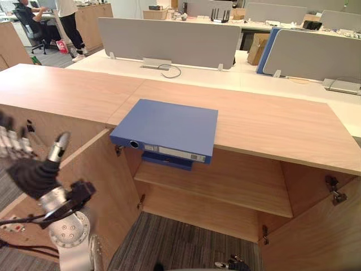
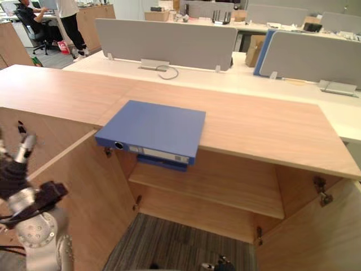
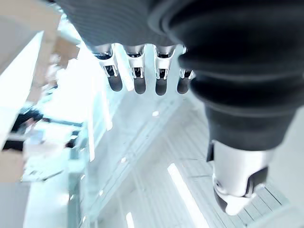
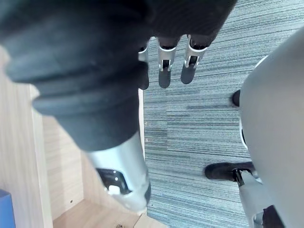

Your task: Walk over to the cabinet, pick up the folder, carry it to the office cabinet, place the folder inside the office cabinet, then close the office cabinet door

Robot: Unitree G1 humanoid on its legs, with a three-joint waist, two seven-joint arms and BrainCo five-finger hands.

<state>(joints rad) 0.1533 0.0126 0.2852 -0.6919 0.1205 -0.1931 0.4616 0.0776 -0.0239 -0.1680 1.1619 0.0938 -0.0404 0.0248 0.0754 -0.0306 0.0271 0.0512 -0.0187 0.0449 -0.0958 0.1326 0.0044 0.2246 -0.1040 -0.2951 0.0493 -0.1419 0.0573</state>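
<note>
**Lifting the folder off the worktop's front edge**

Nearest me, at the lower left of the left eye view, my left hand (image 1: 35,172) is raised. Its fingers (image 3: 140,83) are straight, the thumb stands apart, and it holds nothing. My right hand (image 4: 165,71) hangs over the grey carpet (image 4: 199,118), fingers straight and loose, also empty.

Just past the left hand stands the left door (image 1: 101,192) of the cabinet (image 1: 237,166), swung open toward me. The right door (image 1: 316,231) is open too. Inside, a shelf (image 1: 225,186) runs across the frame, with a second, darker blue item (image 1: 166,162) lying at its left end.

Above that, near the frame's centre, the blue folder (image 1: 169,127) lies flat on the wooden worktop (image 1: 271,124). Its spine hangs a little over the front edge.

I judge that overhang to be my best grip. I would bring the left hand up and over the open door rather than through it. Then I would slide the thumb under the projecting spine, lay the fingers flat on the cover and close. The folder looks broad, so I would bring the right hand up to its free side before lifting, or it may tip.

Behind are grey desk screens (image 1: 169,39), and people (image 1: 70,22) at the upper left, well clear.
</note>
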